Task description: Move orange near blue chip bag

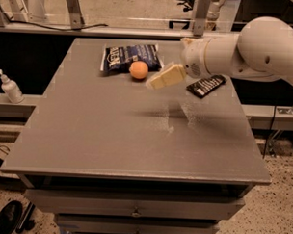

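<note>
The orange [138, 69] rests on the grey table [112, 132] at the back, touching the front edge of the dark blue chip bag [131, 57] with white lettering. My gripper [163, 78] hangs in the air just right of the orange, raised above the table, apart from the fruit. Its cream-coloured fingers [168, 74] point left toward the orange and hold nothing. The white arm reaches in from the right.
A small black snack bar packet [206, 85] lies on the table right of the gripper, partly under the arm. A white pump bottle [10, 87] stands on a ledge left of the table. Drawers run below the table's front edge.
</note>
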Robot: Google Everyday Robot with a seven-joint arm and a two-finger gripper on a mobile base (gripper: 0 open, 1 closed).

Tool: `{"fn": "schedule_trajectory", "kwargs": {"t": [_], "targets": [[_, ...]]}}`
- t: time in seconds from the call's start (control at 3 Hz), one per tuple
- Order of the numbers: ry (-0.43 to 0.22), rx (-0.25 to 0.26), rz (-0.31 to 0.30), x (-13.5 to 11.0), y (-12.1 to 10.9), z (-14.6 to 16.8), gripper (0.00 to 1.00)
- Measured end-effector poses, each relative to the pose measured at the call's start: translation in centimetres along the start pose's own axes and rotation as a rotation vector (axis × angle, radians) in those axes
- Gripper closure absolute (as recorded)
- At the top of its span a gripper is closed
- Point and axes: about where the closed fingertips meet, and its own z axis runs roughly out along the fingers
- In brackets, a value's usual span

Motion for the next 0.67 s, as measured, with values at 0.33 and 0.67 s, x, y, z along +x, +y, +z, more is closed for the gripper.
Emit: {"fn": "schedule_trajectory", "kwargs": {"t": [0.33, 0.67], "targets": [[-0.014, -0.082, 0.000, 1.78, 1.78, -8.35, 0.00], [-0.011, -0.093, 0.001, 1.88, 2.13, -8.43, 0.00]]}}
